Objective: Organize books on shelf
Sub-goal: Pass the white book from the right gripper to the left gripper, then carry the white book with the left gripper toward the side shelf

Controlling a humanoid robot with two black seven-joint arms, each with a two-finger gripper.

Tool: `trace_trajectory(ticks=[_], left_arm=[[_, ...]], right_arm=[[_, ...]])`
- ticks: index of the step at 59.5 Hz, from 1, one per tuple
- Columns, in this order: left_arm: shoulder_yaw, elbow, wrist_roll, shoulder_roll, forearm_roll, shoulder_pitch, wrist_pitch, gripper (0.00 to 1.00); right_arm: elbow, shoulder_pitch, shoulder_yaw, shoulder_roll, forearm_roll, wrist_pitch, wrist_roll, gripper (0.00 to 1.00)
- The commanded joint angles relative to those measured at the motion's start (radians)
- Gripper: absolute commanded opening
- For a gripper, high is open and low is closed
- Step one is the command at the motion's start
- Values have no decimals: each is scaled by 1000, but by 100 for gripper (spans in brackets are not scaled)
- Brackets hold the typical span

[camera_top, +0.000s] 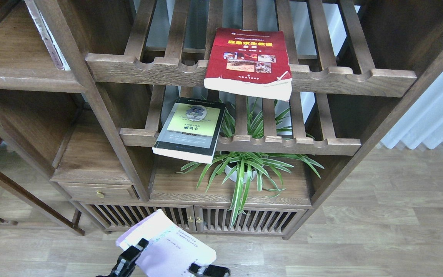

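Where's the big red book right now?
The red book lies on the top slatted rack, middle of the head view, above the green plant.

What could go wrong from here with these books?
The white book is pinched only at its near edges by black fingers, so it might slip or sag. The red book and black book overhang their slatted racks; a bump could tip them onto the plant.
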Motion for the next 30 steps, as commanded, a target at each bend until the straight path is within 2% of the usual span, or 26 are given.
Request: trace_trajectory(ticks=[1, 7, 15, 21, 23, 30], left_arm=[[-32, -56, 14, 57, 1, 30, -1, 5], [-86, -119, 17, 130, 1, 68, -1, 5], [-230, -234, 37, 274, 1, 168, -1, 5], [-325, -262, 47, 355, 1, 211, -1, 5], [-424, -271, 49, 427, -1, 254, -1, 5], [-558, -281, 49, 496, 1, 284, -1, 6]], right_arm=[[-1, -8, -2, 1, -28, 0, 3, 99], [-5, -8, 0, 1, -28, 0, 5, 99], [-10, -8, 4, 1, -28, 0, 7, 99], [-21, -8, 4, 1, -28, 0, 7, 99], [-36, -6, 3, 1, -28, 0, 5, 99], [-44, -6, 0, 1, -30, 0, 5, 99]])
